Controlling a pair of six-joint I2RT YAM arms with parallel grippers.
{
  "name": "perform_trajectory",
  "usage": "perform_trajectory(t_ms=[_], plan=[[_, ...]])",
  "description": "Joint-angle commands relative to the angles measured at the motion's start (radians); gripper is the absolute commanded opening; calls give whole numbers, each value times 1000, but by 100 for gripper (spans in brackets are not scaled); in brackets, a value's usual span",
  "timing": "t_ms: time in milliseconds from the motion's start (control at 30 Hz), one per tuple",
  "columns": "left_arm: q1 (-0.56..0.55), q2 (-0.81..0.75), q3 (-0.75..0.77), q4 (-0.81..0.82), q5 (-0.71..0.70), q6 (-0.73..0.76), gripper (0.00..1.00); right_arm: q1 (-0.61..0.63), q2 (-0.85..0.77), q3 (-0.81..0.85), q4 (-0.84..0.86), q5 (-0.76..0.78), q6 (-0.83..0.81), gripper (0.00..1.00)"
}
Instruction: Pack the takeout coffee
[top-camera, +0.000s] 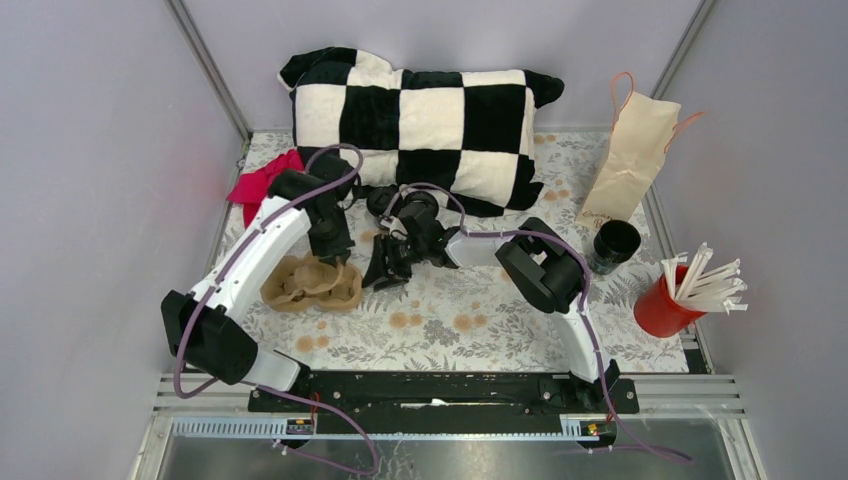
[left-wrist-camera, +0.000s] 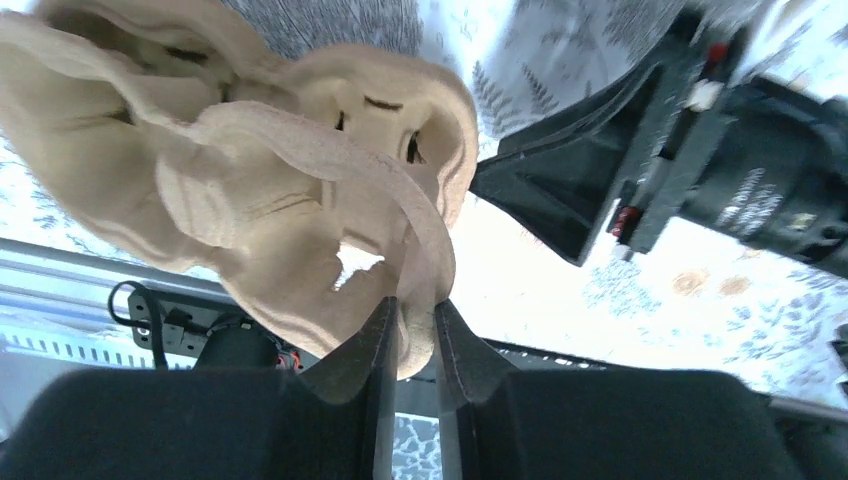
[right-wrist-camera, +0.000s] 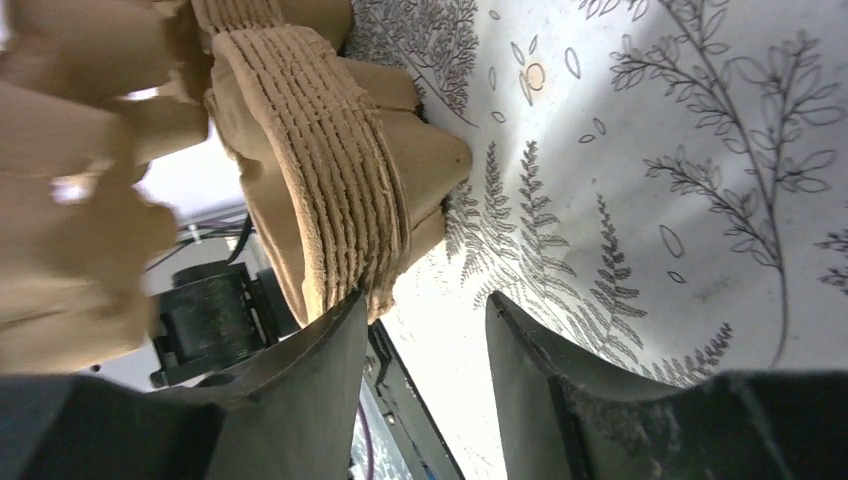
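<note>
Coffee cup (top-camera: 614, 245) stands well apart, right of the right fingers (top-camera: 378, 268).

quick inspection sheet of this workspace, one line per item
surface: floral tablecloth, no spills seen
job's things: one black cup upright at far right, outside the cup carrier; two more black cups in front of the pillow
clutter: checkered pillow, red cloth, paper bag, red cup of straws
grippers: left tool pinches the carrier's rim; right tool open beside the carrier, holding nothing
cables: purple cables run along both arms
surroundings: plain pale walls
</note>
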Motion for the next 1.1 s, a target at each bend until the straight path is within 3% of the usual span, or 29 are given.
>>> perform_trajectory(t_ms=[0,233,467,700,933,1067], plan=[[-12,-8,213,-134,-155,-79,0,-10,-114,125,-318,100,-187,55],[-14,-18,359,-123,-203,-50,0,-139,-290,316,-883,331,-519,63],[-12,-41,342,-44,-231,27,0,-334,-446,516,-1185,638,-712,70],[-12,-43,376,-51,-342,37,0,-447,-447,763,-1205,1057,-760,74],[-12,-9,487,-76,-461,63,0,-514,-406,891,-1115,1268,-760,68],[-12,-11,511,-44,-524,108,0,-633,-390,873,-1039,1238,-748,67]])
